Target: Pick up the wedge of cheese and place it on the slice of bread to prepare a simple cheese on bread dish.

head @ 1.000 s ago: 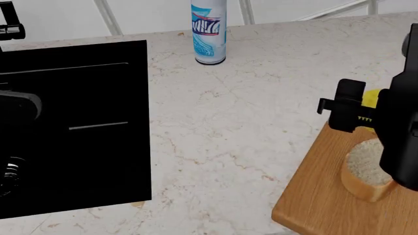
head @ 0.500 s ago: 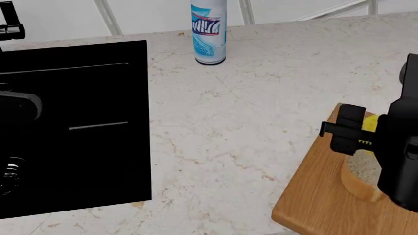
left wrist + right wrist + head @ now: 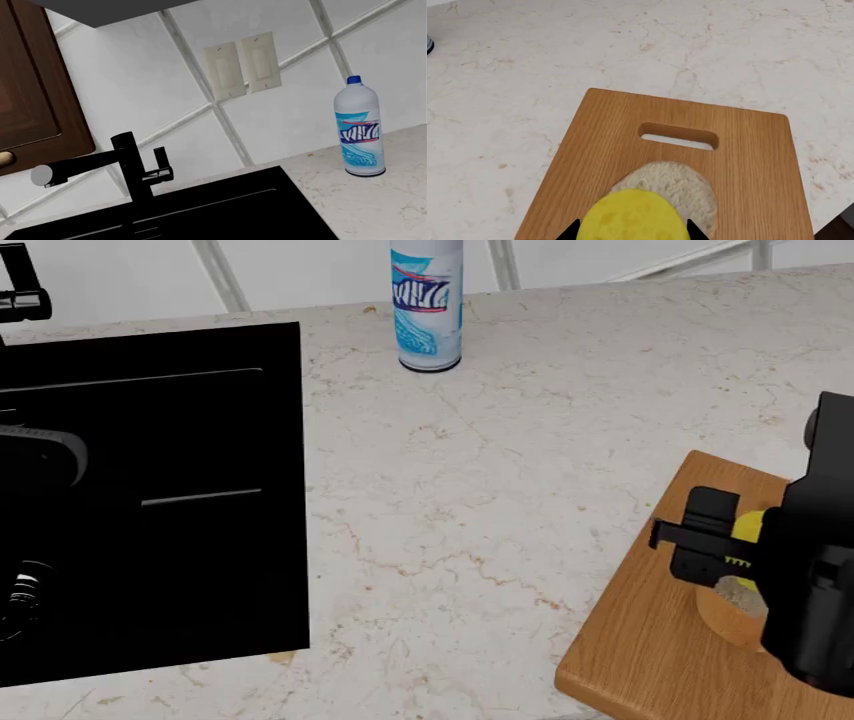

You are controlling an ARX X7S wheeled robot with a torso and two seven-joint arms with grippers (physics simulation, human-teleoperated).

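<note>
The yellow wedge of cheese point(image 3: 632, 217) sits between the dark fingertips point(image 3: 570, 233) of my right gripper point(image 3: 632, 233), which is shut on it. It hangs right over the slice of bread point(image 3: 688, 184), a pale speckled slice lying on the wooden cutting board point(image 3: 600, 130). In the head view the right gripper point(image 3: 738, 542) holds the cheese point(image 3: 751, 525) at the right edge, covering most of the bread point(image 3: 738, 604). My left arm point(image 3: 34, 455) is a dark shape over the black sink; its fingers do not show clearly.
A white and blue spray bottle point(image 3: 427, 305) stands at the back of the marble counter point(image 3: 467, 490), also seen as the spray bottle point(image 3: 360, 132). The black sink point(image 3: 147, 500) fills the left, with a black faucet point(image 3: 127, 165). The cutting board point(image 3: 641, 640) has a handle slot point(image 3: 679, 136).
My right gripper has carried the cheese nearer and lower, from beyond the board's far edge to over the bread, which is now mostly hidden. The left arm has not moved.
</note>
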